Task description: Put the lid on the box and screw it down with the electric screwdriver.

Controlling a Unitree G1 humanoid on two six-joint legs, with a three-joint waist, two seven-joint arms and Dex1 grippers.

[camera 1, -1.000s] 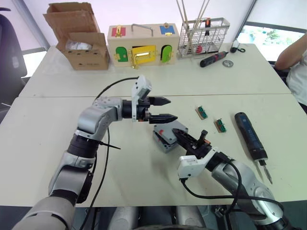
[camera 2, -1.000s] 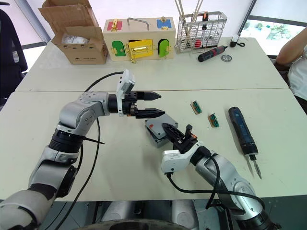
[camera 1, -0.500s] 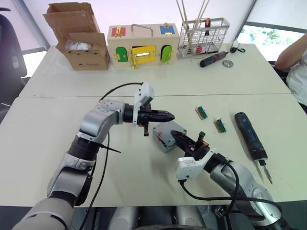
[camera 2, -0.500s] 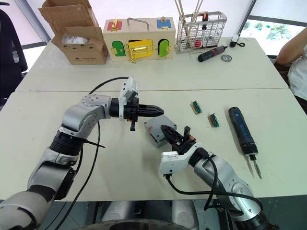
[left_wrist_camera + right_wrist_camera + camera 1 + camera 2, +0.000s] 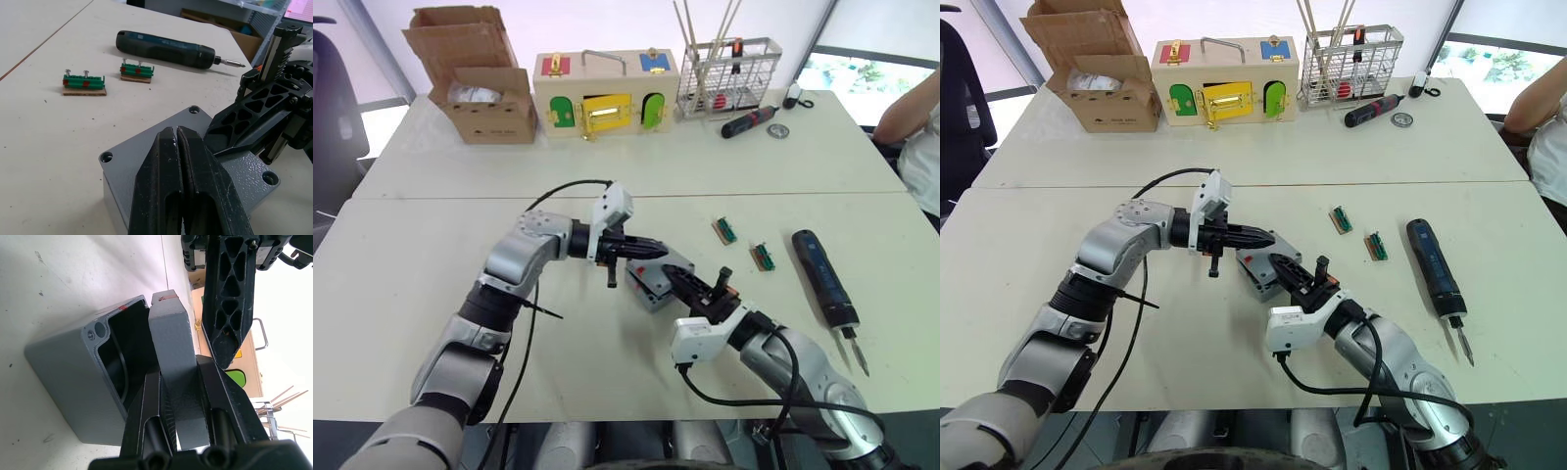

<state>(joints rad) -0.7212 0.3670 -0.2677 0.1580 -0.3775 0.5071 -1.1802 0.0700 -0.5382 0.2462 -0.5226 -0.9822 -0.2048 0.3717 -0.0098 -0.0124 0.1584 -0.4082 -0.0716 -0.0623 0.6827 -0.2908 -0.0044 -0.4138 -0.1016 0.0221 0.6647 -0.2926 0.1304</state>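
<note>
Seating the lid [image 5: 172, 347] on the box [image 5: 73, 363] is the step in hand; no screwing has begun. The box sits on the surface at the centre of the left eye frame, between the two arms. In the right wrist view the right gripper [image 5: 182, 382] has its fingers clenched on the lid, one on each face, holding it edge-on over one side of the box. The opening beside it is uncovered and a dark wire shows inside, so the lid is not yet flat on the rim.

The left gripper [image 5: 177, 139] has its fingers pressed together, grasping nothing. In the left wrist view the tips lie over the grey top face with its corner screw holes. Whether they touch it cannot be told.

The electric screwdriver [image 5: 822, 271] lies untouched at the right of the left eye frame, well apart from the box, bit toward the lower edge. Two small green terminal blocks [image 5: 724, 230] lie between it and the box.

Judgement on next move: the lid needs tipping down until all four corner holes line up with the box's posts, with the left fingers steadying or pressing. Risk: the lid slips off-square or pinches a wire on release. Only afterwards is the screwdriver needed.
</note>
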